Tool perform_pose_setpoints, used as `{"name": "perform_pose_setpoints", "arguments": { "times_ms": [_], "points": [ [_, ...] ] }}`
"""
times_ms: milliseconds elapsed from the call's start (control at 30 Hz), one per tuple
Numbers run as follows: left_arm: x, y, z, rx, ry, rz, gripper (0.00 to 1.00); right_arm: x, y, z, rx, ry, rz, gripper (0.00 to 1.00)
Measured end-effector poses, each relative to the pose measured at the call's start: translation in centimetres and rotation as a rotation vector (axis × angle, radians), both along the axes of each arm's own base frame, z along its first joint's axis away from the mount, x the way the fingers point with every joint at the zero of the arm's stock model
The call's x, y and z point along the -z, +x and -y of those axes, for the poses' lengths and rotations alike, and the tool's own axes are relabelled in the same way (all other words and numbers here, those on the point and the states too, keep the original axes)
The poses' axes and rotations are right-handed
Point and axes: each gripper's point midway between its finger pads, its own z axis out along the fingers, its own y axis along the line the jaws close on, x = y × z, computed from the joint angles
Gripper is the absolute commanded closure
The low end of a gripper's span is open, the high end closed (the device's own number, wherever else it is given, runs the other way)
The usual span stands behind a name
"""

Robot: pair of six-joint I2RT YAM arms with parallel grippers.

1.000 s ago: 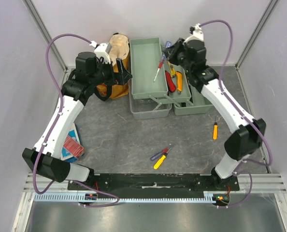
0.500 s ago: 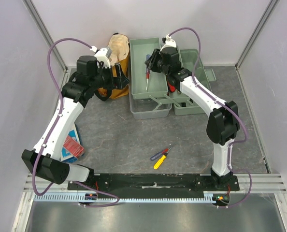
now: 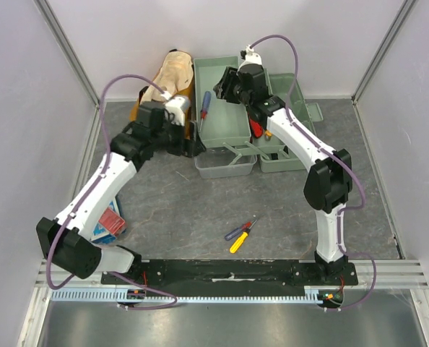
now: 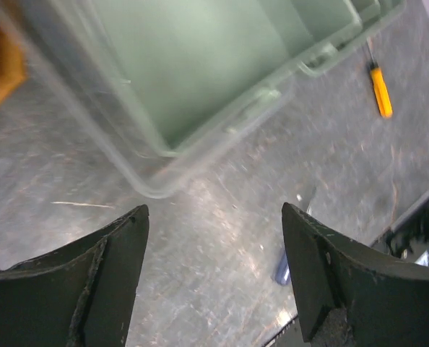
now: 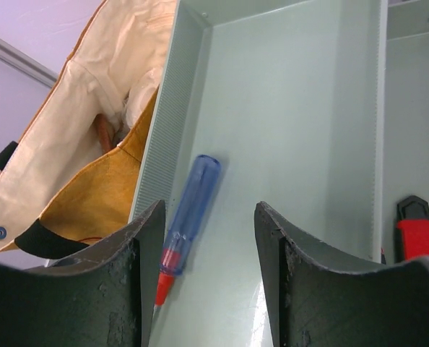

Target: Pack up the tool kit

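The pale green toolbox (image 3: 232, 137) stands fanned open at the back. A blue-handled screwdriver (image 3: 204, 105) lies loose along the left wall of its upper tray (image 3: 225, 119); it also shows in the right wrist view (image 5: 189, 217). My right gripper (image 3: 224, 81) hovers open and empty over that tray (image 5: 301, 116), just right of the screwdriver (image 5: 209, 210). My left gripper (image 3: 192, 144) is open and empty above the table in front of the toolbox's left corner (image 4: 214, 217). Red and orange-handled tools (image 3: 261, 123) lie in the right tray.
The mustard-yellow bag (image 3: 164, 79) stands left of the toolbox. Two screwdrivers (image 3: 241, 235) lie on the table's near middle. An orange-handled screwdriver (image 4: 378, 90) lies on the table right of the box. A red-blue booklet (image 3: 110, 220) lies under the left arm.
The right gripper has let go of the blue-handled screwdriver, which now lies by the tray's left wall. The left gripper has swung from the bag toward the toolbox front.
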Motion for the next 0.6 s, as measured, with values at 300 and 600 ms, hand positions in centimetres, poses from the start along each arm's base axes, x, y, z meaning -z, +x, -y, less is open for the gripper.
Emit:
{"name": "perform_pose_setpoints", "arguments": {
  "times_ms": [300, 600],
  "points": [
    [5.0, -8.9, 11.5, 0.363, 0.195, 0.014, 0.5, -4.9, -3.5, 7.4, 0.115, 0.022, 0.01, 0.42],
    [13.5, -13.3, 14.5, 0.563, 0.406, -0.073, 0.43, -9.3, -9.0, 21.9, 0.42, 0.053, 0.075, 0.41]
  ]
}}
